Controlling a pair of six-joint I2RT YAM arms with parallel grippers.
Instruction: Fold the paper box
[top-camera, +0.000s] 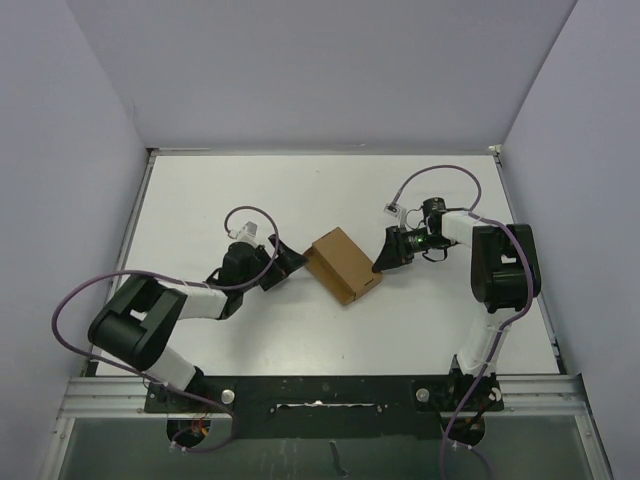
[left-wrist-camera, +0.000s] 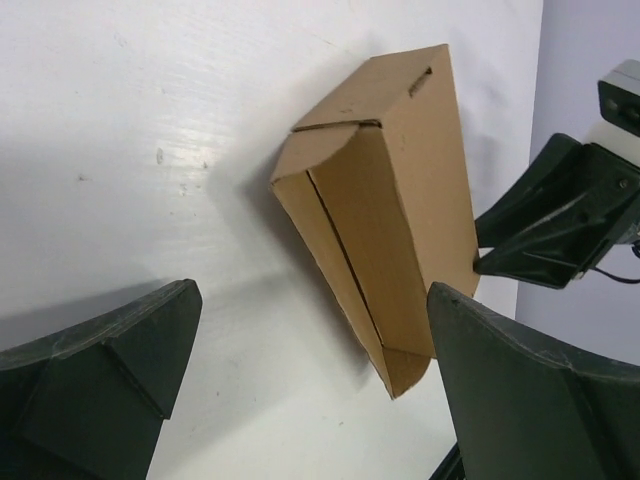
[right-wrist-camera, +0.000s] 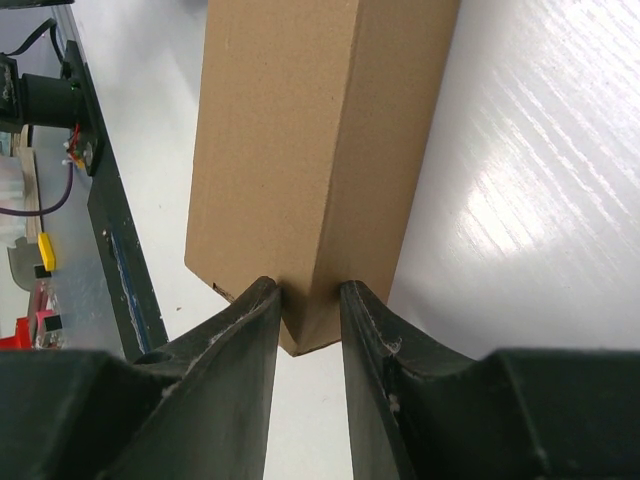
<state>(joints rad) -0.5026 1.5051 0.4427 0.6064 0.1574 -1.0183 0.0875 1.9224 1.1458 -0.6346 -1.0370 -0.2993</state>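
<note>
Box (top-camera: 343, 264) is mostly formed; your right fingers (right-wrist-camera: 235, 350) pinch its corner, left fingers (left-wrist-camera: 100, 370) gape wide, open end needs closing.

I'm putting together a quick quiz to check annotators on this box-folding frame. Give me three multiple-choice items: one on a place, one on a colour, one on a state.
1. Where is the paper box?
A) mid-table, between the two grippers
B) in the table's far left corner
C) at the near edge beside the left arm's base

2. What colour is the paper box?
A) white
B) blue
C) brown

3. How is the left gripper?
A) shut on the box
B) open, fingers spread wide
C) out of view

Answers:
1 A: the top view shows the box with the left gripper at one end and the right gripper at the other.
2 C: it is plain brown cardboard in every view.
3 B: the left wrist view shows its fingers far apart, with the box ahead of them.
</note>
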